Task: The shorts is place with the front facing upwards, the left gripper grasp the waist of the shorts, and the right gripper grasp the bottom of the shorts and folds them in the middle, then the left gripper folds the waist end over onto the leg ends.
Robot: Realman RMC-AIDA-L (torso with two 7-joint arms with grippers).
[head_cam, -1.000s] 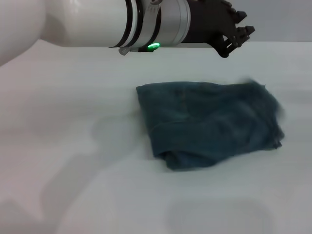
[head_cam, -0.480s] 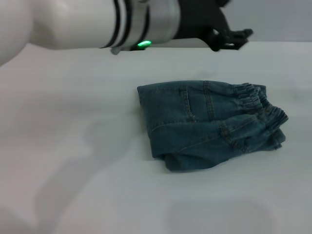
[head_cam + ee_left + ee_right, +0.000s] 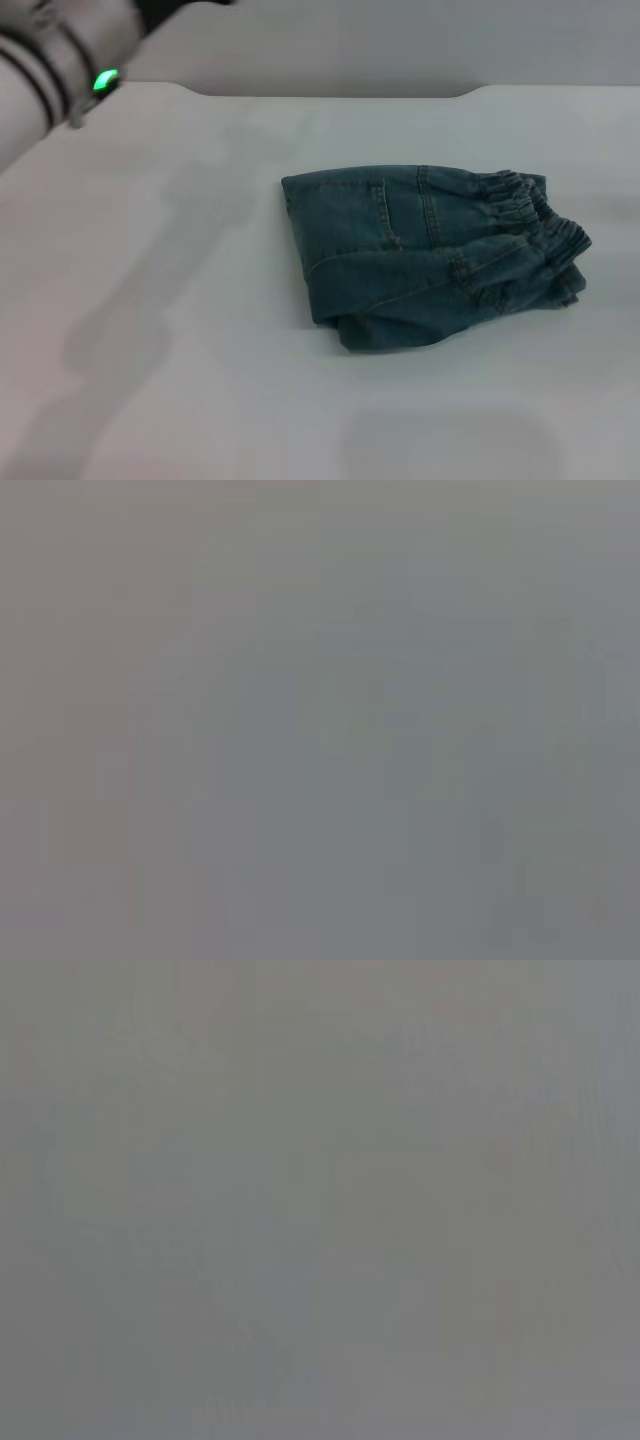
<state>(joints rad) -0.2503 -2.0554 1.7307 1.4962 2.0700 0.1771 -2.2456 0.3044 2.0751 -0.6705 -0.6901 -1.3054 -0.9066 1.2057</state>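
The head camera looks forward and down from above onto the white table, its far edge in view, folded shorts right of centre; both wrist cameras show only blank grey, sharing nothing with it.

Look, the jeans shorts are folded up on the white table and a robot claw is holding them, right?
Not quite. The head view shows the shorts folded on the white table, but nothing is holding them; only the left arm shows, far off in the corner.

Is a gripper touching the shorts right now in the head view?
No, the folded shorts lie alone on the table, with no gripper on them.
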